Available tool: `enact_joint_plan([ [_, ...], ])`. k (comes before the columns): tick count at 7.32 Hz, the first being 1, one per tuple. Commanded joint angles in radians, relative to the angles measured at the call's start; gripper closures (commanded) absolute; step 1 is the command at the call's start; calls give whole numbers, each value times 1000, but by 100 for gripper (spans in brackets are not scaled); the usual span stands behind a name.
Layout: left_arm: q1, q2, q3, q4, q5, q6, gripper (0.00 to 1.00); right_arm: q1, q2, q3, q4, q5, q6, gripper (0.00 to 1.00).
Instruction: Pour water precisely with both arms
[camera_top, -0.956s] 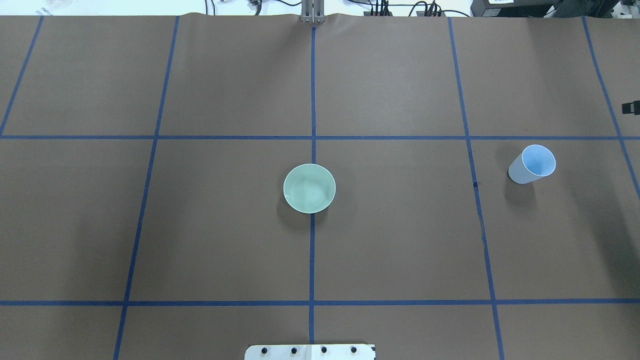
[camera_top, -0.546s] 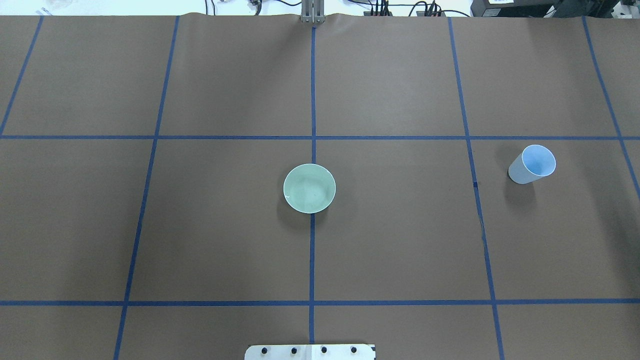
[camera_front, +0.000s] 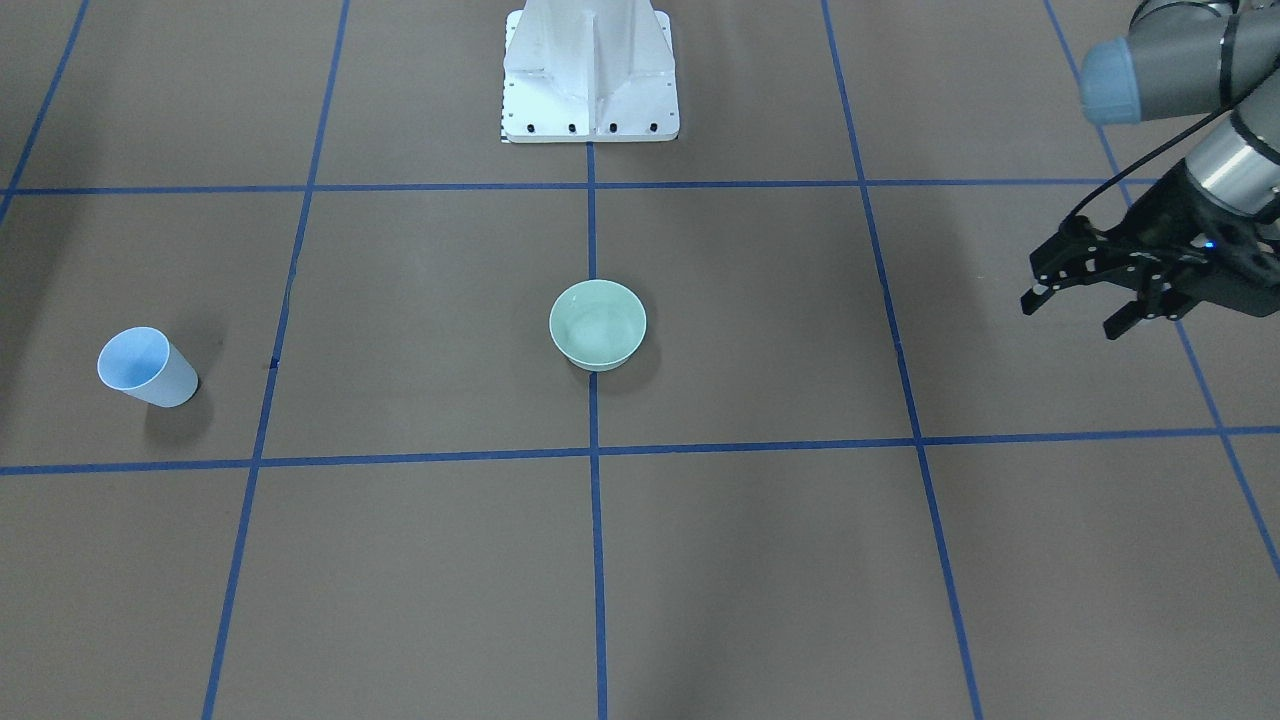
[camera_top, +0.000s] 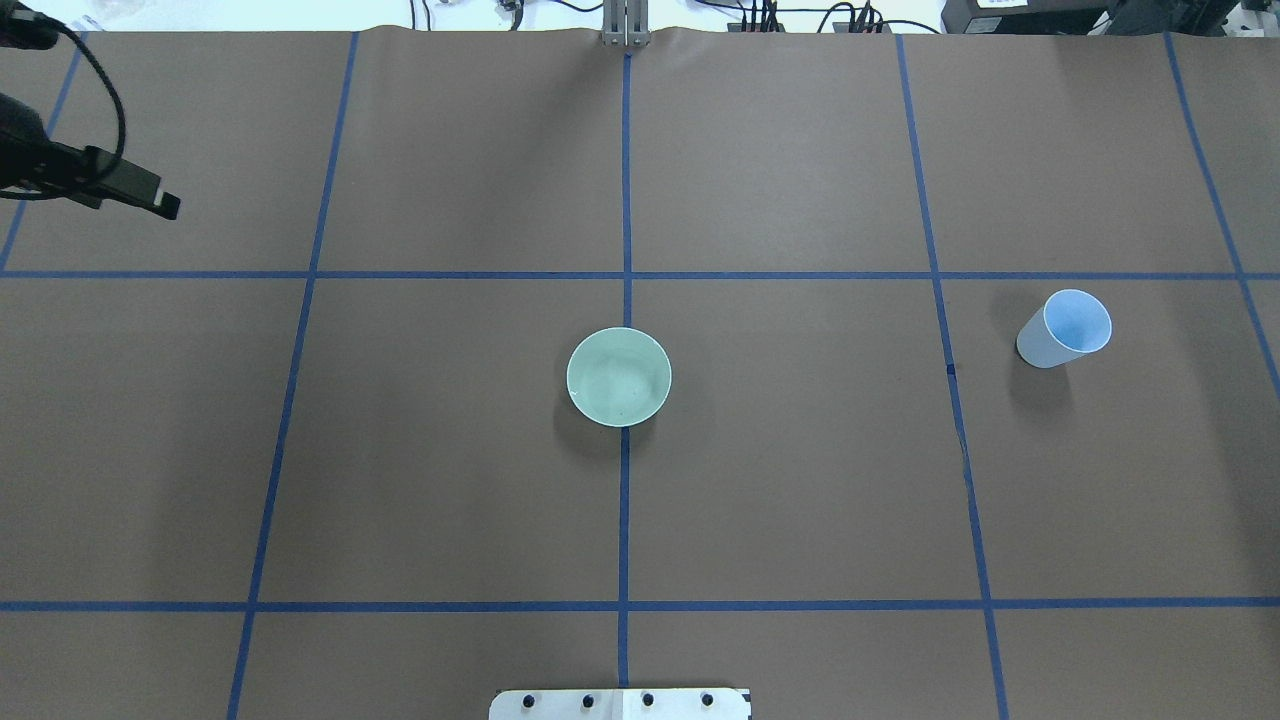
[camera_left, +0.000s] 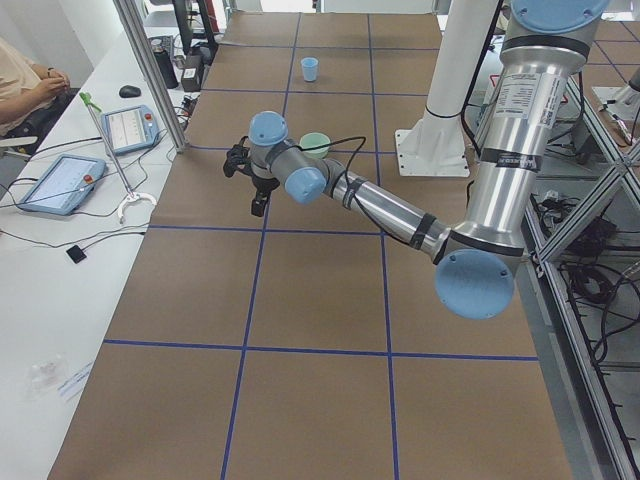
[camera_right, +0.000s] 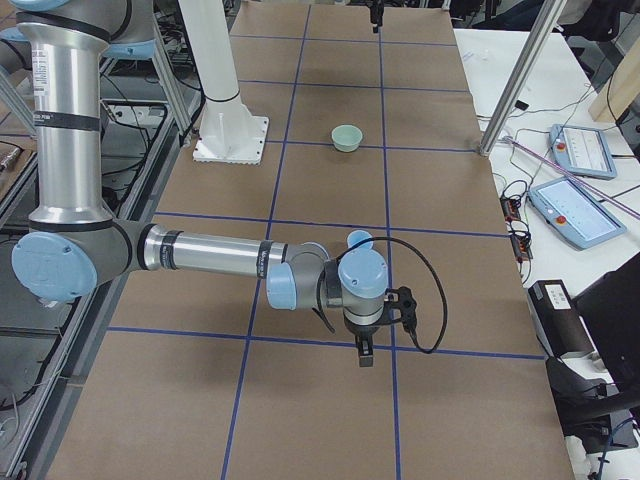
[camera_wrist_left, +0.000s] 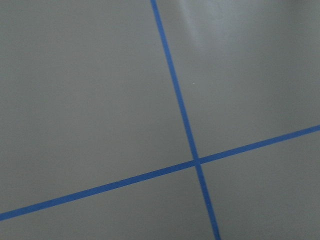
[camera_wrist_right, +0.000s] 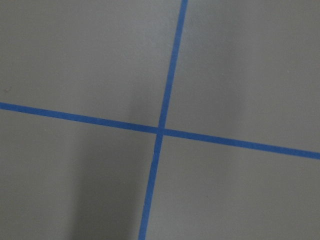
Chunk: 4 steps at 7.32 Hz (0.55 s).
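Note:
A pale green bowl stands at the table's middle, and a light blue cup stands upright far to its right. Whether either holds water I cannot tell. My left gripper hangs open and empty above the table, far to the bowl's left, and shows at the overhead view's upper left. My right gripper appears only in the exterior right view and at the top edge of the exterior left view, pointing down over the table just beyond the cup; I cannot tell if it is open or shut. Both wrist views show only brown table with blue tape lines.
The white pedestal base stands at the robot's edge of the table. Blue tape divides the brown surface into squares. Beside the table's far edge are tablets, cables, metal posts and a seated person.
My left gripper has come into the overhead view at the upper left. A black part at that view's right edge a second ago is gone. Bowl and cup have not moved.

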Motion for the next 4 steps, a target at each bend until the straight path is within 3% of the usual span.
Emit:
enact_joint_plan([
  [1, 215, -91, 10, 3, 193, -224, 0, 2, -31, 2, 13, -14, 0, 0],
  [3, 332, -215, 73, 7, 249, -421, 0, 2, -28, -2, 15, -14, 2, 0],
  [4, 393, -253, 105, 7, 336, -501, 0, 2, -28, -2, 15, -14, 3, 0],
])
